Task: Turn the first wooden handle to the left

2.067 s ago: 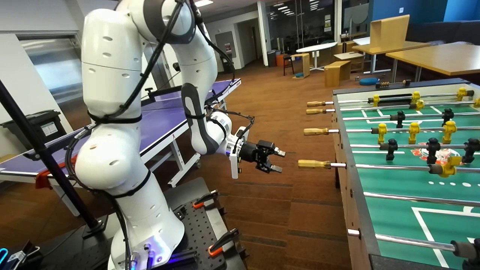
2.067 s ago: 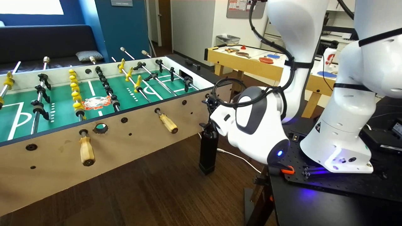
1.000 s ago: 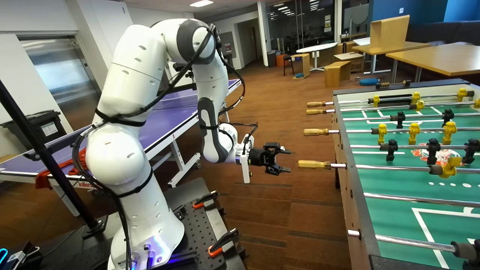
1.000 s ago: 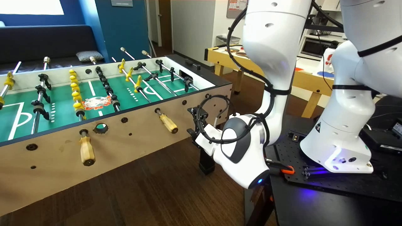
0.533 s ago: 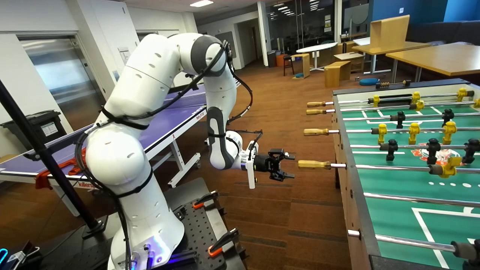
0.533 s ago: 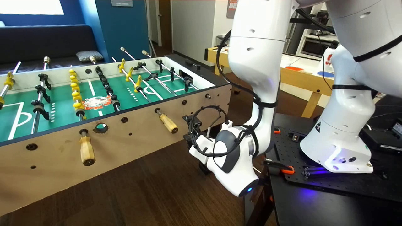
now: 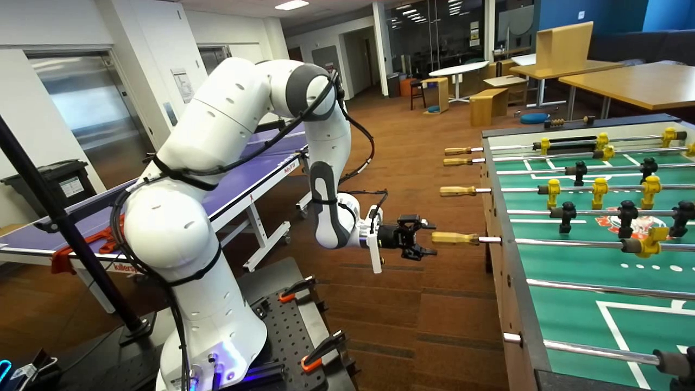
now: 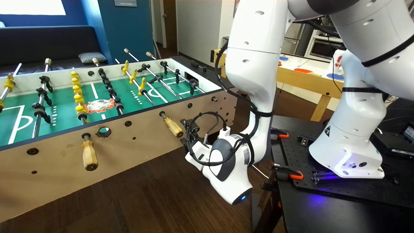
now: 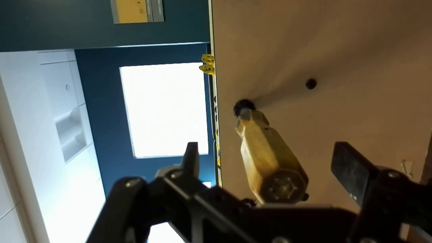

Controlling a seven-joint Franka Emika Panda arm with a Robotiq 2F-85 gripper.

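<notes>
The nearest wooden handle (image 7: 455, 238), pale and faceted, sticks out from the side of the foosball table (image 7: 497, 282) on a metal rod. It also shows in an exterior view (image 8: 173, 126) and in the wrist view (image 9: 263, 145), its round end facing me. My gripper (image 7: 433, 238) is open at the free end of this handle, one finger above and one below. In the wrist view the gripper (image 9: 266, 148) has its fingers on either side of the handle, with a gap on both sides. The pad (image 9: 351, 172) at the right does not touch it.
More wooden handles (image 7: 457, 190) stick out further along the table side, one of them also in an exterior view (image 8: 89, 155). A bare rod end (image 7: 512, 337) juts out nearer the camera. A purple ping-pong table (image 7: 260, 157) stands behind the arm.
The arm has reached forward and down toward the foosball table. The gripper has moved from well short of the nearest handle to its end, fingers still apart. The handle has not moved.
</notes>
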